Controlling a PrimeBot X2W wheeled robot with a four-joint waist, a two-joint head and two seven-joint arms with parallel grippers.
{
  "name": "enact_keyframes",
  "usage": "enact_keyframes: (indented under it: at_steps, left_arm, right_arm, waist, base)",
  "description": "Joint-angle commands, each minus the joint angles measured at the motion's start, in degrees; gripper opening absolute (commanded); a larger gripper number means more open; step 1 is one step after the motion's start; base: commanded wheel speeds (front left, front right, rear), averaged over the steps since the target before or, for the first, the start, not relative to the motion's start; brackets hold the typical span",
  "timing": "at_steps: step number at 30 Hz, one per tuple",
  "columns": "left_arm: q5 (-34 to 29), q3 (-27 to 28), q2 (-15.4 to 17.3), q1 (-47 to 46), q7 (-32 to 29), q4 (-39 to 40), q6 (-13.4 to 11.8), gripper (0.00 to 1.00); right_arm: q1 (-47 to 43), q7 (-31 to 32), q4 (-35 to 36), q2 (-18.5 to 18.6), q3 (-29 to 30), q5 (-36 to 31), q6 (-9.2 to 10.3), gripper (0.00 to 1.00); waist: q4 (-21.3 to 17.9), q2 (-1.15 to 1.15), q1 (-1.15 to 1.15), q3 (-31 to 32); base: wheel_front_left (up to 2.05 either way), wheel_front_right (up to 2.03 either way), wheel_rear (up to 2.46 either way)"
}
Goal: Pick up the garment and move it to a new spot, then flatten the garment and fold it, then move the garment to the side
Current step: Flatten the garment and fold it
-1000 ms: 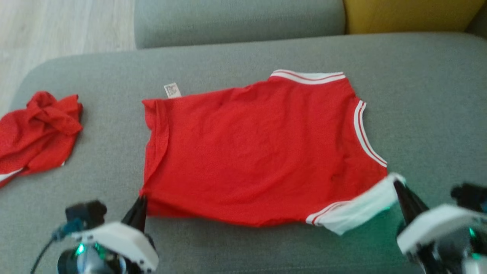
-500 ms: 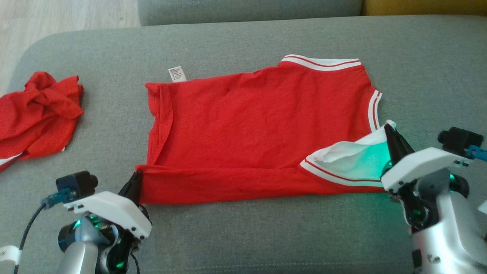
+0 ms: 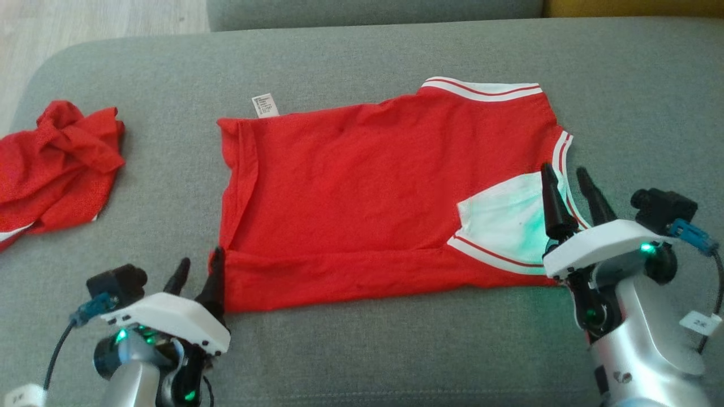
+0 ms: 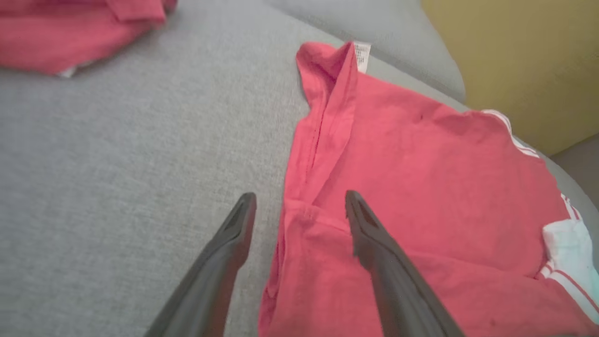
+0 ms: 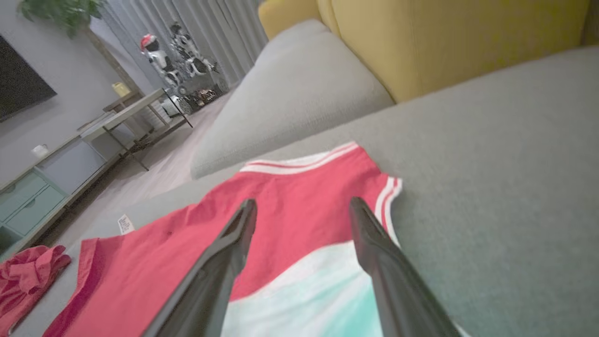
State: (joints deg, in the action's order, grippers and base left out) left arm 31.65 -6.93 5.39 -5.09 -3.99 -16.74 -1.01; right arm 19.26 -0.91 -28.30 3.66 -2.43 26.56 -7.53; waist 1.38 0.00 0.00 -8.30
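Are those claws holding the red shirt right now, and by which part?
Nothing is held. The left gripper and right gripper both stand open, fingers apart, at the left and right ends of the red garment.

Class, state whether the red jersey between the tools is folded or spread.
Partly folded: the jersey has its near edge doubled over, red side facing up.

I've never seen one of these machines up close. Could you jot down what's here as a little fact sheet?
Surface: grey sofa cushion
Main item: red jersey, spread flat, near edge folded over itself
Right end: white flap turned up onto the red
Left tool: open, fingers either side of the jersey's left edge
Right tool: open, at the white flap's right edge
Also there: crumpled red cloth at far left, apart from the jersey
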Motion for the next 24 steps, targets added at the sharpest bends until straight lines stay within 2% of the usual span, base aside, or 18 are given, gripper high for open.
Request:
enact_keyframes:
  at_steps: [1, 6, 11, 17, 24]
  left_arm:
    - [-1.61, 1.48, 0.88, -2.41, 2.56, 2.32, -0.37, 1.0]
    - [-4.82, 1.01, 0.63, -0.99, 10.62, 4.56, -1.25, 1.0]
    - [-8.87, 0.32, 2.14, 0.15, 15.74, 7.85, -2.02, 1.0]
    - [-12.81, -1.01, 3.67, 1.67, 17.05, 11.39, -3.21, 1.0]
    - [-14.88, -2.65, 4.75, 5.06, 15.35, 14.78, -4.58, 1.0]
  right_arm:
    - [0.93, -2.56, 2.99, 1.13, -2.33, -1.58, 0.04, 1.0]
    - [-1.84, -8.52, 7.56, 2.58, -4.83, -6.8, 0.04, 1.0]
    - [-6.23, -8.87, 13.85, 3.71, -5.04, -10.74, 0.04, 1.0]
    - [-11.98, -6.65, 21.25, 3.47, -4.12, -13.08, 0.04, 1.0]
    - [-19.74, -2.18, 30.75, 2.18, -1.1, -14.54, 0.04, 1.0]
  waist:
    - [0.05, 0.0, 0.0, 0.33]
    - [0.21, 0.0, 0.0, 1.69]
    - [0.33, 0.0, 0.0, 3.13]
    - [0.04, 0.0, 0.0, 4.49]
    - [-0.76, 0.0, 0.0, 5.47]
  base:
    - [0.0, 0.0, 0.0]
    - [0.0, 0.0, 0.0]
    - [0.0, 0.0, 0.0]
    - [0.0, 0.0, 0.0]
    - [0.0, 0.0, 0.0]
